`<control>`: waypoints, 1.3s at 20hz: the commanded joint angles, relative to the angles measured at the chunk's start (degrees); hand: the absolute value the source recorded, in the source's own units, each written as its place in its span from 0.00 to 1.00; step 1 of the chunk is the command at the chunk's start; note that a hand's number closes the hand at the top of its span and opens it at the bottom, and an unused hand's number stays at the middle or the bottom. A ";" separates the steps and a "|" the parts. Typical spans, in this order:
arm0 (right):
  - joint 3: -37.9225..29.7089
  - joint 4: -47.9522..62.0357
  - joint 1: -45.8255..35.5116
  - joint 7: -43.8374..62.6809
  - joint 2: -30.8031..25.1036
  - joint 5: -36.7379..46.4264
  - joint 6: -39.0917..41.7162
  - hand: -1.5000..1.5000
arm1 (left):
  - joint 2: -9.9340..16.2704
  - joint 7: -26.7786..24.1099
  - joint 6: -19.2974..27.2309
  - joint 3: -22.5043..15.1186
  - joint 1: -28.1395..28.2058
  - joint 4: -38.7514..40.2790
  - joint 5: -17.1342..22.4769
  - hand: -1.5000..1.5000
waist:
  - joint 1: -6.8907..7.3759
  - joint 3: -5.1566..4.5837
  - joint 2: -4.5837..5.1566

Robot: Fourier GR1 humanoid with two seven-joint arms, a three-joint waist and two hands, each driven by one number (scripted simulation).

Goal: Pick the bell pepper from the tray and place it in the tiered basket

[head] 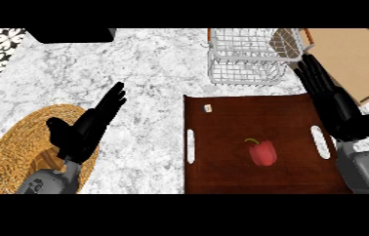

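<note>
Marble counter (pixel 151 79) fills our head view, where we count one dark wooden tray (pixel 231 127) holding one red bell pepper (pixel 263 153) and one small pale tag (pixel 208 108) — writing unreadable. One white wire tiered basket (pixel 249 59) stands beyond. Our left hand (pixel 86 127) above one woven mat (pixel 29 142) and our right hand (pixel 333 101) beside the tray are both straight-fingered, grasping nothing.

glossy red bell pepper (pixel 263 153), dark wood tray (pixel 231 176), white wire tiered basket (pixel 249 59), marble counter (pixel 144 74), woven mat (pixel 22 142)
</note>
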 commanded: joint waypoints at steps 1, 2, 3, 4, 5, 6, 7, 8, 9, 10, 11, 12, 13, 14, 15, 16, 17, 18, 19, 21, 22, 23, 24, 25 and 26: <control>-3.24 -3.54 0.26 0.92 -1.76 -4.17 6.21 1.00 | -1.90 -2.74 2.20 0.56 1.17 0.28 -3.38 0.50 | 1.30 0.17 -0.32; -4.29 1.42 -5.78 -0.93 -1.51 -7.33 11.06 1.00 | -1.28 -2.21 3.59 1.69 -1.98 1.36 -3.97 0.50 | 2.09 0.24 0.00; -4.40 -0.47 -5.82 -1.99 -1.31 -9.98 14.36 1.00 | -1.89 -4.40 6.54 1.78 -1.59 1.47 -6.51 0.50 | 2.18 0.28 -0.06; -4.76 -3.15 -7.27 -1.47 -2.28 -12.57 17.76 1.00 | -1.69 -4.45 8.84 3.26 -2.13 0.53 -7.17 0.50 | 2.41 0.31 -0.35; -4.84 -3.50 -7.04 -4.46 -1.46 -14.44 21.44 1.00 | -1.69 -7.03 10.18 4.05 -1.11 0.78 -8.34 0.50 | 2.95 0.38 -0.30; -5.73 -4.51 -8.31 -4.15 -1.87 -17.87 24.89 1.00 | -1.75 -6.94 12.81 3.82 -1.28 -0.18 -10.56 0.50 | 3.39 0.50 -0.59; -13.65 -0.58 -3.87 -7.61 12.59 -26.82 7.68 1.00 | -1.53 -4.89 8.76 3.96 -0.75 0.42 -6.12 0.50 | -0.05 3.30 -0.46; -6.89 3.30 -7.95 -2.84 -7.45 -4.01 13.42 1.00 | -4.50 -5.74 14.48 2.68 -2.20 1.23 -10.89 0.50 | 2.43 0.18 0.19; -7.06 6.91 -5.61 0.20 -5.11 -17.53 26.65 0.00 | -4.77 -6.20 15.79 1.62 -1.30 0.09 -12.92 0.50 | 2.61 0.32 0.15; -2.74 4.96 -4.73 3.17 1.35 -23.91 29.26 0.00 | -3.40 -6.12 13.25 3.40 -1.41 0.17 -10.05 0.50 | 4.08 0.40 0.48; -0.90 4.62 -3.32 3.59 1.49 -26.29 34.91 0.00 | -4.76 -6.91 13.85 2.37 -1.56 0.92 -10.74 0.50 | 3.57 0.46 0.68; -1.07 4.46 -2.43 3.86 -0.98 -28.30 40.77 0.00 | -4.55 -6.59 14.77 3.01 -2.13 1.01 -11.32 0.50 | 2.65 0.46 0.39; -1.03 5.03 -1.27 2.16 -2.13 -28.63 45.83 0.00 | -5.61 -6.83 15.69 2.20 -2.30 1.57 -12.30 0.50 | 1.99 0.43 0.31; -3.52 6.69 -3.33 2.12 -5.50 -30.13 50.02 0.00 | -6.21 -6.70 16.74 1.51 -0.83 0.57 -13.01 0.50 | 2.46 0.37 0.12; -4.71 8.39 -3.19 1.37 -6.77 -31.70 54.17 0.00 | -6.27 -6.51 16.96 1.53 -1.12 0.82 -13.47 0.50 | 2.22 0.35 0.10; -6.86 7.29 -3.03 1.02 -10.60 -32.23 57.72 0.00 | -5.19 -5.36 16.53 2.62 -1.35 1.02 -13.11 0.50 | 1.63 0.30 -0.09; -8.25 7.16 -1.85 0.25 -12.78 -32.85 61.12 0.00 | -6.52 -6.04 17.42 2.26 -1.98 1.98 -13.85 0.50 | 1.07 0.27 -0.13; -11.38 11.08 -4.46 -0.66 -16.11 -32.11 64.08 0.00 | -6.27 -6.28 16.85 2.25 -1.07 1.68 -13.46 0.50 | 1.74 0.30 0.03; -11.76 9.79 -3.39 -2.03 -15.56 -27.64 64.60 0.00 | -7.79 -5.48 19.00 1.17 -1.04 0.18 -15.05 0.50 | 1.53 0.28 -0.18; -14.92 4.16 -5.94 -1.90 -20.05 -19.99 62.46 0.00 | -5.78 -5.11 16.73 2.14 -0.13 -0.20 -13.32 0.50 | 1.11 0.31 -0.59; -16.67 2.50 -7.03 -2.14 -21.89 -17.30 62.58 0.00 | -6.71 -6.89 16.65 2.82 -1.07 3.25 -13.10 0.50 | 0.12 0.27 -0.34; -17.98 0.37 -8.02 -1.36 -24.89 -14.59 62.84 0.00 | -6.77 -6.17 17.30 1.67 0.28 0.89 -13.73 0.50 | 0.37 0.34 -0.83; -16.65 -4.50 -7.96 -1.03 -23.30 -9.11 60.94 0.00 | -6.44 -5.54 17.91 2.22 -0.89 1.36 -14.33 0.50 | 0.11 0.37 -0.89; -18.50 -7.18 -8.96 -1.34 -25.53 -8.15 61.66 0.00 | -5.85 -6.41 17.29 3.39 -0.69 2.43 -13.66 0.50 | -0.44 0.30 -0.94; -19.43 -9.36 -10.93 -0.46 -27.50 -5.21 60.97 0.00 | -7.53 -4.69 18.73 2.19 -2.18 1.91 -14.44 0.50 | -0.55 0.37 -1.01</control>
